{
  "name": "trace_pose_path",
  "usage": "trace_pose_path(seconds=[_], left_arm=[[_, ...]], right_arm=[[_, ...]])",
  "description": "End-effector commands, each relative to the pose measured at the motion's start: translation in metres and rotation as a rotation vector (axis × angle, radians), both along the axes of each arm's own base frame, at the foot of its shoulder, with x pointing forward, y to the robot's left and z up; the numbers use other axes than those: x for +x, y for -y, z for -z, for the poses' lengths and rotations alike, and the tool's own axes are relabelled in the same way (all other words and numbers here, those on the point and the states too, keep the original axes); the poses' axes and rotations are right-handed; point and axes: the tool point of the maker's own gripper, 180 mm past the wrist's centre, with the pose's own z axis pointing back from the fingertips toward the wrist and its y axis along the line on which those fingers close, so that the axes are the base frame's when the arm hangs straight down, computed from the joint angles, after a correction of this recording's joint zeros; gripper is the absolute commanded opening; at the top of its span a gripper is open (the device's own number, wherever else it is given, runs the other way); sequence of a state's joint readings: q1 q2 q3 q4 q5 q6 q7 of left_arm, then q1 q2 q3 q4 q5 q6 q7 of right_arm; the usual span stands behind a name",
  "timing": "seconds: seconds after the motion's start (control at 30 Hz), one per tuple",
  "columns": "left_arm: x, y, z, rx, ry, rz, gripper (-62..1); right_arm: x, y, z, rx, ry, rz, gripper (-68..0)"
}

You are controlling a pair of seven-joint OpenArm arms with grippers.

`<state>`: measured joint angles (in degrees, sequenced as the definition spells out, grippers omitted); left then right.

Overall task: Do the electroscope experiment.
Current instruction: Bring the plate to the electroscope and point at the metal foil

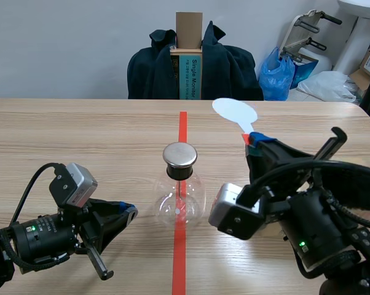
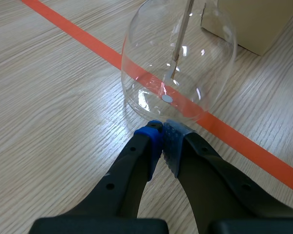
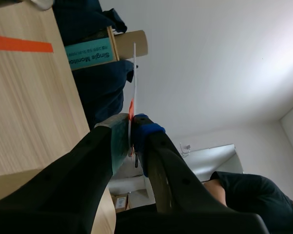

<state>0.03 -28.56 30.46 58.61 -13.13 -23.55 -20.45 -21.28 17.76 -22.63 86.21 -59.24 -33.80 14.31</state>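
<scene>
While the left arm lies low on the table (image 1: 80, 135), its left gripper (image 1: 128, 211) sits with both pads pressed together on nothing, tips pointing at the foot of the flask and just short of the glass; the left wrist view shows this closure plainly (image 2: 162, 134).

Centre: the electroscope (image 1: 180, 190) stands upright on the red tape line. It is a round clear flask with a metal cap (image 1: 180, 155) on top and a thin rod (image 2: 180, 34) hanging inside. I cannot tell how any leaf at the rod's end hangs.

Right: the right gripper (image 1: 257, 142) is raised and turned, fingers narrow and pinching the stem of a pale flat paddle (image 1: 235, 112). The right wrist view shows it edge-on, clamped between the pads (image 3: 132, 127). The paddle blade is in the air, to the right of the cap and apart from it.

Judgement: the step in hand is presenting the paddle to the electroscope. The next move calls for swinging the blade across and down toward the cap, slowly and without knocking the flask, which looks light and easily tipped. The left gripper is placed to steady the base if needed.
</scene>
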Motion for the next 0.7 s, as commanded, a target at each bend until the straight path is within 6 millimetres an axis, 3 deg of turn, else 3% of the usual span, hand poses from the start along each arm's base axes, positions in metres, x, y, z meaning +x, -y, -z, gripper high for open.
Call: trace_pose_path(seconds=[0.0, 0.17, 0.4, 0.67], left_arm=[[0.006, 0.009, -0.013, -0.046, 0.036, -0.008, -58.5], [0.006, 0.01, -0.013, -0.051, 0.034, -0.009, -58.5], [0.006, 0.01, -0.013, -0.05, 0.034, -0.009, -58.5], [0.006, 0.01, -0.013, -0.05, 0.034, -0.009, -58.5]], right_arm=[[0.009, 0.005, -0.015, -0.008, 0.059, 0.017, -66.7], [0.008, 0.01, 0.0, -0.026, 0.022, 0.033, -66.7], [0.008, 0.009, 0.001, -0.028, 0.017, 0.025, -66.7], [-0.003, -0.013, -0.002, -0.032, 0.039, -0.109, -66.7]])
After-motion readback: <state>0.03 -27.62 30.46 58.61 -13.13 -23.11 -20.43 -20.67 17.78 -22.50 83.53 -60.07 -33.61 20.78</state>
